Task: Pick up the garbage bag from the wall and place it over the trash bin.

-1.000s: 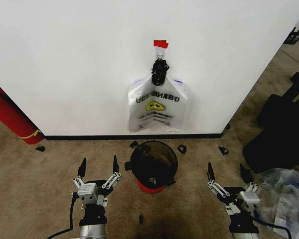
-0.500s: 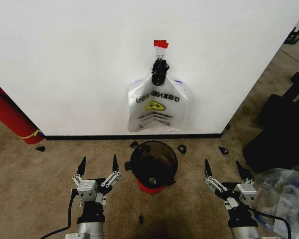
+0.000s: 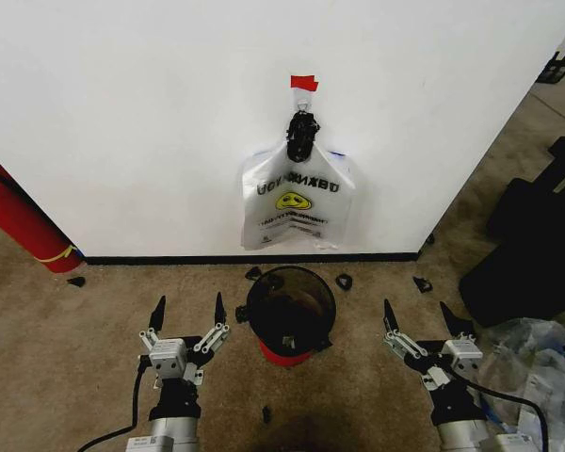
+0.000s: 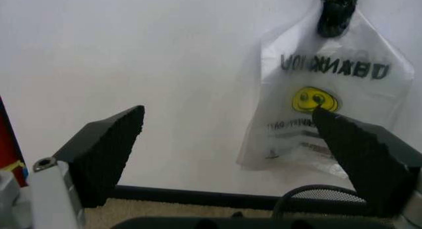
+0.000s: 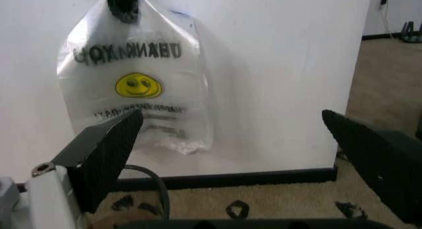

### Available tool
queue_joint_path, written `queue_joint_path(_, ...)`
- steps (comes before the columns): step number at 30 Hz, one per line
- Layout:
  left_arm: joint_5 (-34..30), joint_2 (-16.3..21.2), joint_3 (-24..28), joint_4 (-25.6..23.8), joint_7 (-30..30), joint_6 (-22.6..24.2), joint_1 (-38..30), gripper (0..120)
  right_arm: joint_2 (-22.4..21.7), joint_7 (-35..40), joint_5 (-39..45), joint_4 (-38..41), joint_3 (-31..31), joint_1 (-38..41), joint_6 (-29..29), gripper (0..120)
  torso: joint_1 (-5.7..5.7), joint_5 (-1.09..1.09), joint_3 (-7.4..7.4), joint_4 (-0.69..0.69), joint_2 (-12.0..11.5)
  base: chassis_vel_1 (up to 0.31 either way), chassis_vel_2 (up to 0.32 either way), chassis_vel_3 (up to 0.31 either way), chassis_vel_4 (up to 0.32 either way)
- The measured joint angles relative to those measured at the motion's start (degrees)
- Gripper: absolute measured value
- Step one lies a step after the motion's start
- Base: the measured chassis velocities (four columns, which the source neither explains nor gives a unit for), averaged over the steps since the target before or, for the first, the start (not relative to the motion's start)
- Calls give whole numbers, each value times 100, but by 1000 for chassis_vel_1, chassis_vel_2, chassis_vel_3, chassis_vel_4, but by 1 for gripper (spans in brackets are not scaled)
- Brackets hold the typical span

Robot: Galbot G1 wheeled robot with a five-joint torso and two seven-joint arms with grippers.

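**Right arm creeps up and inward; bag not yet touched**

Since a second ago the right claw has shifted a little up the frame and leftward, from the lower right toward the trash bin; the left claw has barely stirred in the lower left. Both stand wide open with nothing in them, high over the carpet on either side of the bin. That reads as the start of the approach only: the garbage bag hangs at centre frame from a black hook under a strip of red tape, directly above the bin and well apart from both claws.

Head view alone gives the layout: bin below bag, a red fire extinguisher at far left, a clear plastic heap at lower right. Each wrist view looks between its own open fingers at the bag's reversed lettering and yellow smiley, detail the head view barely resolves.
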Motion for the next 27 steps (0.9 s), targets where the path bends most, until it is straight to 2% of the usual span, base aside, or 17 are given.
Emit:
queue_joint_path(14,104,-100,0,29,20,-119,57,99,-145,-155,457,-68,30,87,-100,100,0,0,0,0,0,0,0,0,0)
queue_joint_path(19,140,-130,-1,31,24,-159,95,99,-287,-437,1006,-72,80,213,-319,100,0,0,0,0,0,0,0,0,0)
queue_joint_path(25,161,-101,-13,20,25,-197,144,99,-537,-1386,2311,-253,352,686,-881,100,0,1,0,1,0,0,0,0,0)
queue_joint_path(27,158,-72,-7,23,27,-192,124,99,-550,-1513,2495,-299,403,790,-950,100,0,0,0,0,0,0,0,0,0)
